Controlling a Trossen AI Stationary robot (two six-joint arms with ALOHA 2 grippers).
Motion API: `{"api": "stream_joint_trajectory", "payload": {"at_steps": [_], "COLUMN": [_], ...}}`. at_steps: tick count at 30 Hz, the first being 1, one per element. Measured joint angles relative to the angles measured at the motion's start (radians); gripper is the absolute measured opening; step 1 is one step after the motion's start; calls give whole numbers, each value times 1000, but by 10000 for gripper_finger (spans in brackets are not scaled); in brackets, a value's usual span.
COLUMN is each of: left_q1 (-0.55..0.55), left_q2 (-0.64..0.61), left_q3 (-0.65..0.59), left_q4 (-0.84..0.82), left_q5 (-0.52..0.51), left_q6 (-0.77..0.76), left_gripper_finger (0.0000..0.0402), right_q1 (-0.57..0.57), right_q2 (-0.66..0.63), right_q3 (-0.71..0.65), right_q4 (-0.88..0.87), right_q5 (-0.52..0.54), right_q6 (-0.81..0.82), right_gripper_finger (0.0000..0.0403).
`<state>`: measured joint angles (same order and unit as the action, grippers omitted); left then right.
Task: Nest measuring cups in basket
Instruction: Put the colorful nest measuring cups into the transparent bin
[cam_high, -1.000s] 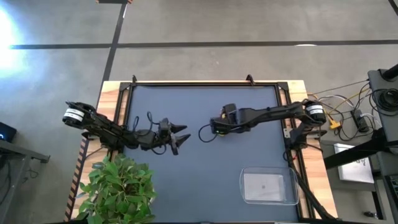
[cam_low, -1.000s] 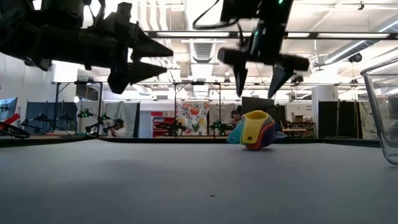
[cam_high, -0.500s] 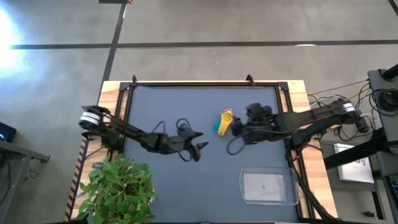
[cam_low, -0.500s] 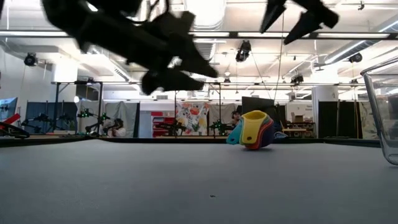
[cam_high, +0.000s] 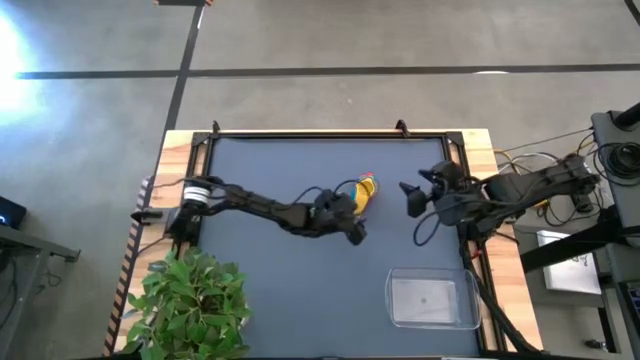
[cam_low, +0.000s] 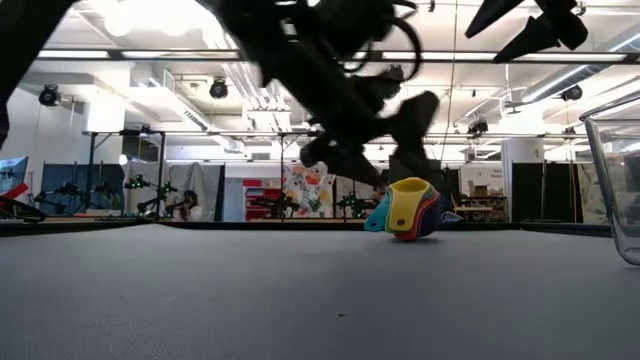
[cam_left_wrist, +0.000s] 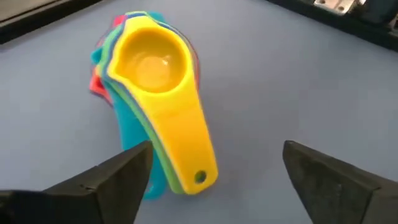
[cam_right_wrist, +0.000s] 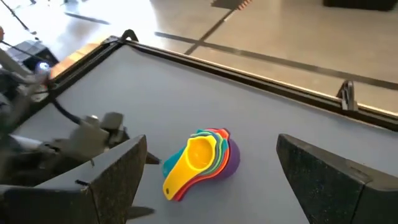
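Now left hand wide beside nested measuring cups, right hand wide

1. Floor: grey concrete, crossed by a dark stripe running side to side and a second one running diagonally.
2. Table: dark blue-grey mat in a black frame, wooden edge at both sides.
3. Leafy green plant at the table's near left corner.
4. Ceiling: white, exposed beams and ducts, long light strips, hanging lamps.
5. Far room: black frames, a colourful poster, dark curtains at right.
6. Cables and equipment on the right side.
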<state>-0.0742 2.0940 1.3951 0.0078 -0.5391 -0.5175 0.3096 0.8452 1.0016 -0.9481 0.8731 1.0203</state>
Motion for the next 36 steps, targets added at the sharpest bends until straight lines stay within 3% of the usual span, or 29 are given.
{"api": "stream_joint_trajectory", "payload": {"at_steps": [9, 17, 25, 36], "left_q1": [46, 80, 82, 88], "left_q2": [173, 289, 285, 287], "left_q3": [287, 447, 467, 477], "left_q4": [-293, -371, -413, -389], "left_q5": [-89, -38, -70, 8], "left_q6": [-66, -109, -140, -74], "left_gripper_finger": [380, 380, 379, 379], "right_q1": [0, 0, 0, 0], "right_q2": [-101, -127, -141, -144], "right_q3": [13, 24, 24, 23], "right_q4": [20, 22, 12, 13], "right_q5": [-14, -43, -88, -87], "right_q6": [-155, -240, -274, -282], "right_gripper_finger": [347, 347, 347, 347]}}
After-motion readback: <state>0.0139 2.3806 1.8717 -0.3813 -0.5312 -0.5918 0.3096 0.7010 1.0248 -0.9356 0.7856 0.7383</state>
